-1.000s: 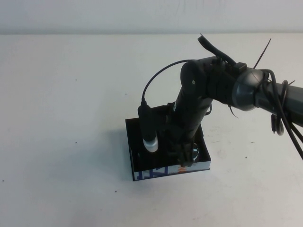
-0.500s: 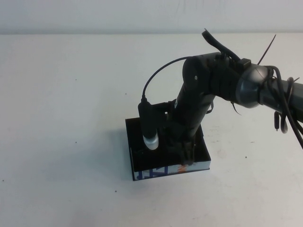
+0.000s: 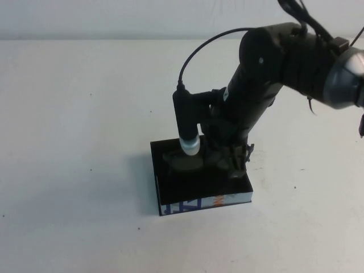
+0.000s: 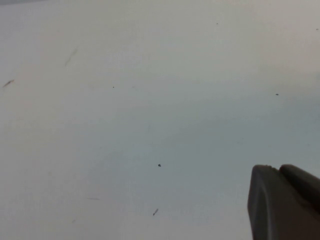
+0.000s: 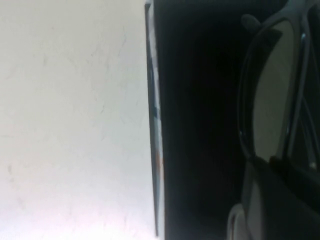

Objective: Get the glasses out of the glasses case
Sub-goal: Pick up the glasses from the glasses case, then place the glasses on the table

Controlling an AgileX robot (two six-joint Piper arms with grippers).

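Note:
The glasses case (image 3: 193, 206) is a black open box on the white table, its white printed side facing me. My right gripper (image 3: 229, 164) hangs over the case's far half, shut on the black glasses (image 3: 187, 163), which it holds level just above the box. In the right wrist view a greyish lens of the glasses (image 5: 272, 85) sits by the gripper (image 5: 270, 170), over the case's dark inside (image 5: 200, 125). My left gripper (image 4: 282, 200) shows only in the left wrist view, shut and empty over bare table.
The white table (image 3: 74, 142) lies all round the case. The right arm's wrist camera (image 3: 186, 122) and its cable hang to the left of the gripper. The table's far edge meets a pale wall.
My right arm has risen and drawn back from the case's front. The glasses have come up out of the box with the gripper.

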